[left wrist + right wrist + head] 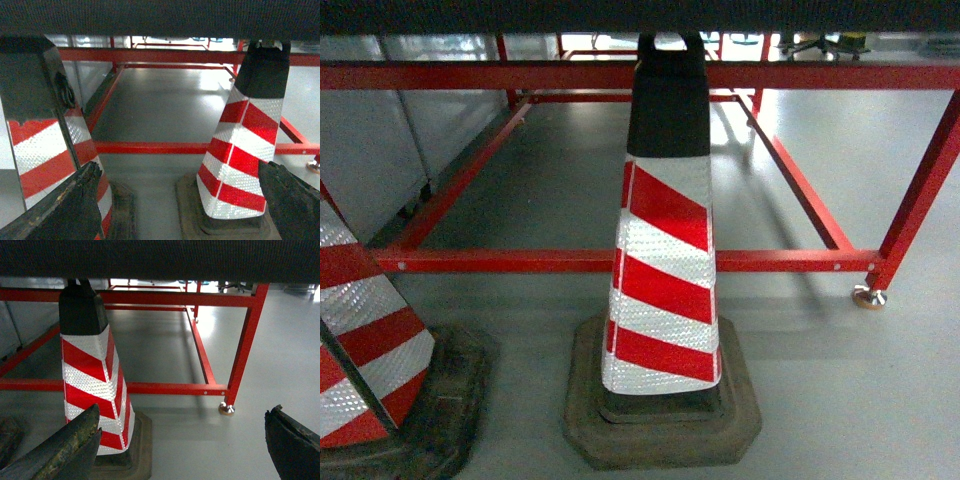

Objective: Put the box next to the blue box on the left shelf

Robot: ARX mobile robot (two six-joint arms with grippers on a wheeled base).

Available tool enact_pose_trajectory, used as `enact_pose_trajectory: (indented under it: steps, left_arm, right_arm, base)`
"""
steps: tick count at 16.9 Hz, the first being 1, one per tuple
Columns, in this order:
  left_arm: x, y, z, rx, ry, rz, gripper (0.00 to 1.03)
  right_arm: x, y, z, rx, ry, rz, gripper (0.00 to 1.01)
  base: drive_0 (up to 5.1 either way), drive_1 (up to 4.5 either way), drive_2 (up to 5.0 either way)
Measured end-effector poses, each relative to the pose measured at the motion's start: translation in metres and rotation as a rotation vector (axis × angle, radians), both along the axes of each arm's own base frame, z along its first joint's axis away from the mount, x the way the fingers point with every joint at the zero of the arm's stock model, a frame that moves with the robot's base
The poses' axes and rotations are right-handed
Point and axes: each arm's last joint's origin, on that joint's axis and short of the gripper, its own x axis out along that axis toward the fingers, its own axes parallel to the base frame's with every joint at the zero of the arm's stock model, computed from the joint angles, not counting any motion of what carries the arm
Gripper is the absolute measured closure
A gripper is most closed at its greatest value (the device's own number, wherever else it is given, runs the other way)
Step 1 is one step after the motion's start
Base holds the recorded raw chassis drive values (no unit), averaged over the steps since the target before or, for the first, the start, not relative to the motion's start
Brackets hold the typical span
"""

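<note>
Worn black fingers (75,210) of our left gripper (180,205) frame the bottom of its wrist view, spread wide apart with nothing between them; our right gripper (180,445) stands the same way, jaws apart and empty. Ahead, a red-and-white striped cone (663,260) sits on its dark rubber base (660,420), with a second cone (360,340) at the left edge. Behind them runs a red steel frame (520,260) on the grey floor (840,390). We see neither the box nor the left shelf in any view.
</note>
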Motion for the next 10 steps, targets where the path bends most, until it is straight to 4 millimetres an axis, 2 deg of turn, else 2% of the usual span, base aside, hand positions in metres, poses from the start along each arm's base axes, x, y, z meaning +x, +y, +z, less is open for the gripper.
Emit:
enact_pose_trajectory:
  steps: [10]
  left_arm:
    - [0.0, -0.0001, 0.0, 0.009, 0.0, -0.003, 0.05]
  right_arm:
    - [0.0, 0.0, 0.0, 0.001, 0.0, -0.002, 0.03]
  base:
    - [0.0, 0.0, 0.0]
